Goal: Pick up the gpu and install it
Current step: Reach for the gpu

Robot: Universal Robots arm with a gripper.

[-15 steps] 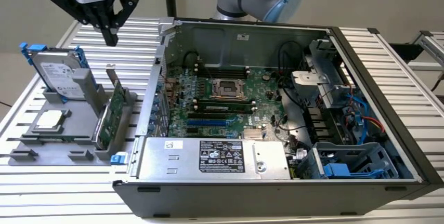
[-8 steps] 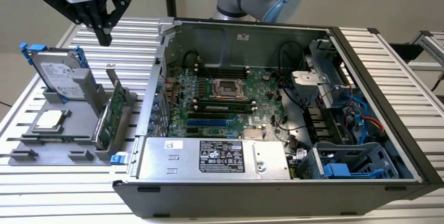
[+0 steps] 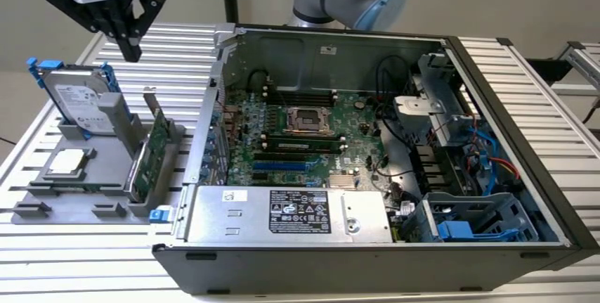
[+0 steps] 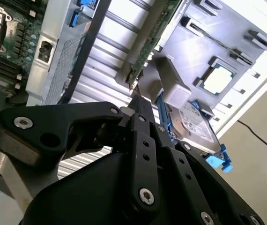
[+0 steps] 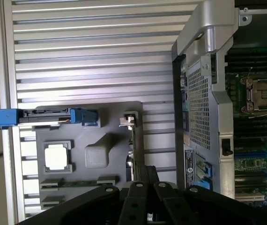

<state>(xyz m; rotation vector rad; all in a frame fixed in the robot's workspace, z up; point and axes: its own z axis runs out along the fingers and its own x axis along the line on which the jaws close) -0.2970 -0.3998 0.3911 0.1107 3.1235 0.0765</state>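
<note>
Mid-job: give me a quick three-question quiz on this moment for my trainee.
1. True or false: the gpu stands on edge in the grey holder, outside the computer case.
2. The gripper is: A) clamped on the gpu; B) in the air over the holder's side of the table, holding nothing; C) down inside the case.
3. Short answer: which small square silver part lies flat in the holder near the gpu?

Key: 1 true; 2 B; 3 the CPU chip.
</note>
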